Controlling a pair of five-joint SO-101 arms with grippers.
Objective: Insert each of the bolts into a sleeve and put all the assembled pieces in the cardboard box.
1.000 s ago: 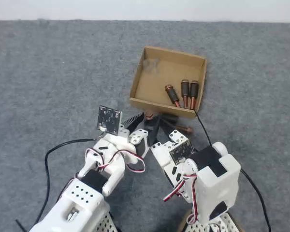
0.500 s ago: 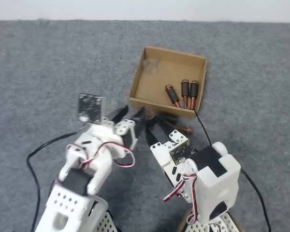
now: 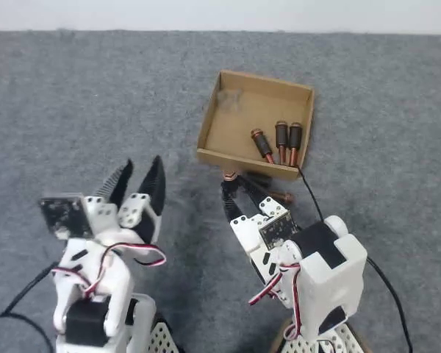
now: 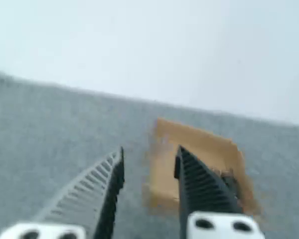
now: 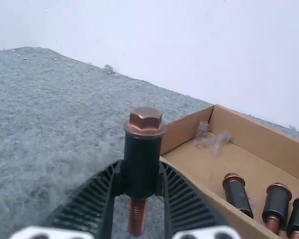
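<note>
My right gripper (image 3: pixel 234 193) is shut on a black sleeve with a copper bolt (image 5: pixel 141 164) through it, held upright just in front of the cardboard box's (image 3: pixel 213 121) near wall. The hex head (image 3: pixel 228 176) is on top and the threaded tip pokes out below the right gripper (image 5: pixel 141 175). Three assembled pieces (image 3: pixel 281 141) lie side by side in the box's right part, seen also from the right wrist (image 5: pixel 274 199). My left gripper (image 3: pixel 140 178) stands open and holds nothing, to the left of the box; its wrist view has the left gripper (image 4: pixel 149 155) in front of the box (image 4: pixel 164 164).
Grey carpet covers the table, with a white wall behind. Another dark sleeve with a copper end (image 3: pixel 278 194) lies on the carpet between the box's near wall and the right arm. A black cable (image 3: pixel 309 195) runs past the box's right corner.
The left arm has drawn back to the left, away from the right gripper and the piece. The right gripper keeps the sleeve and bolt in the same place.
</note>
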